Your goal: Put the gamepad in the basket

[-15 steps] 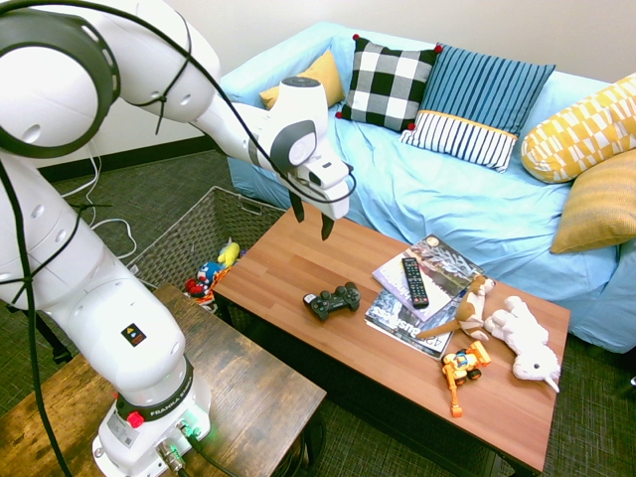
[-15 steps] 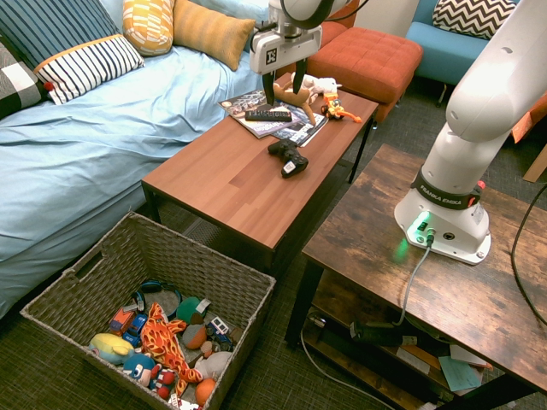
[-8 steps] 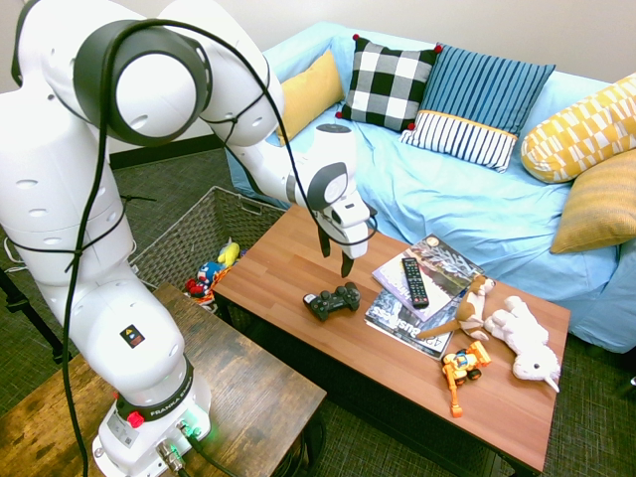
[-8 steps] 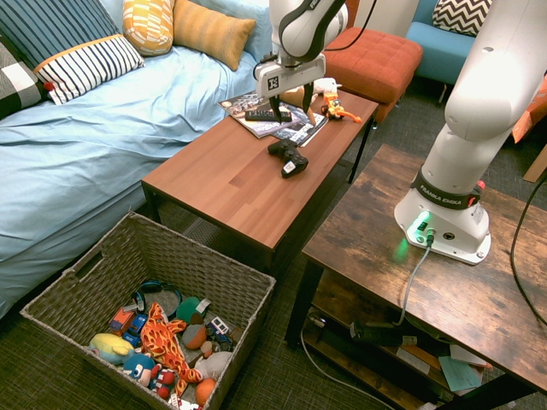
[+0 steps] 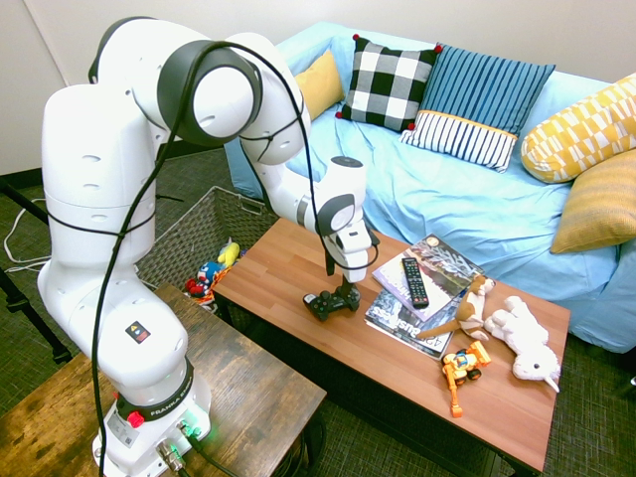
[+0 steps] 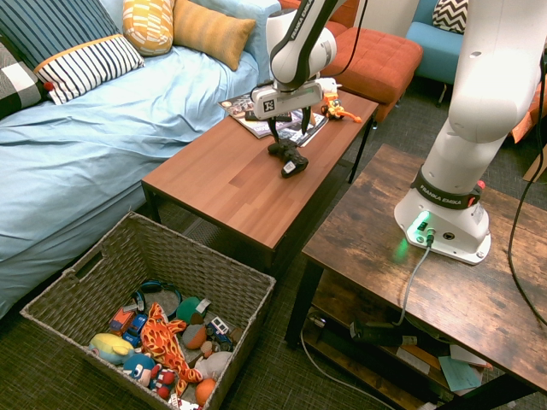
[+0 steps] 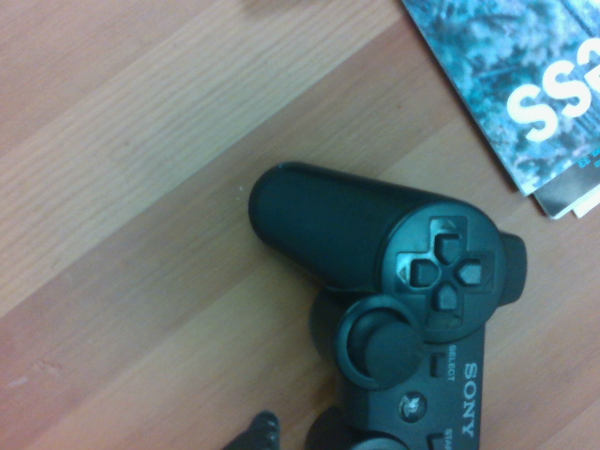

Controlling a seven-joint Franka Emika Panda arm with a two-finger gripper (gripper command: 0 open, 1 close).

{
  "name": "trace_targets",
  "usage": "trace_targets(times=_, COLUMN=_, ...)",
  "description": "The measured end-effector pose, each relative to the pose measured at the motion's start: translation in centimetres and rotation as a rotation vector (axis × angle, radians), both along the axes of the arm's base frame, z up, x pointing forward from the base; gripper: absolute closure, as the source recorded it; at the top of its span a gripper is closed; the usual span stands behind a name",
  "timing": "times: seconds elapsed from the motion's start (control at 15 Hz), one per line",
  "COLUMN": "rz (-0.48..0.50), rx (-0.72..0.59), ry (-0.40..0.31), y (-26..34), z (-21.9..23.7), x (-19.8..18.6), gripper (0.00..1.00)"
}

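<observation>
The gripper point(image 6: 288, 130) hung just above the gamepad point(image 6: 289, 157), fingers apart. The gamepad lay on the tabletop point(image 6: 231, 184) near its front edge, beside the magazines point(image 5: 422, 288). The basket point(image 6: 102, 282) stood on the floor.

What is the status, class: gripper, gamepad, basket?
Gripper open, just above gamepad. Gamepad lying on table, not gripped. Basket on floor, holding toys. Nothing blocking.
</observation>
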State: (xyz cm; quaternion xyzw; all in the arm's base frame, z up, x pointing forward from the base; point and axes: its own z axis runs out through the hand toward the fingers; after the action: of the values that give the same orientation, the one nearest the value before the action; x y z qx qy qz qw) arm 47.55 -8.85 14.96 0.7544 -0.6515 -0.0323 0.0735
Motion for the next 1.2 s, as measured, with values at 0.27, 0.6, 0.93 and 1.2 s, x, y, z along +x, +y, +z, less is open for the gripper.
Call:
trace_targets(times=0.27, rz=-0.084, rx=0.021, ry=0.04, y=-0.4, z=-3.4, x=0.3, gripper=0.0)
trace_targets(times=0.6, rz=-0.125, rx=0.021, ry=0.064, y=-1.6, z=-6.3, x=0.8, gripper=0.0)
trace_targets(times=0.93, rz=-0.156, rx=0.057, ry=0.053, y=-2.1, z=-6.4, x=0.9, gripper=1.0)
trace_targets(times=1.2, rz=-0.147, rx=0.072, ry=0.051, y=-2.1, z=-6.5, x=0.9, gripper=1.0)
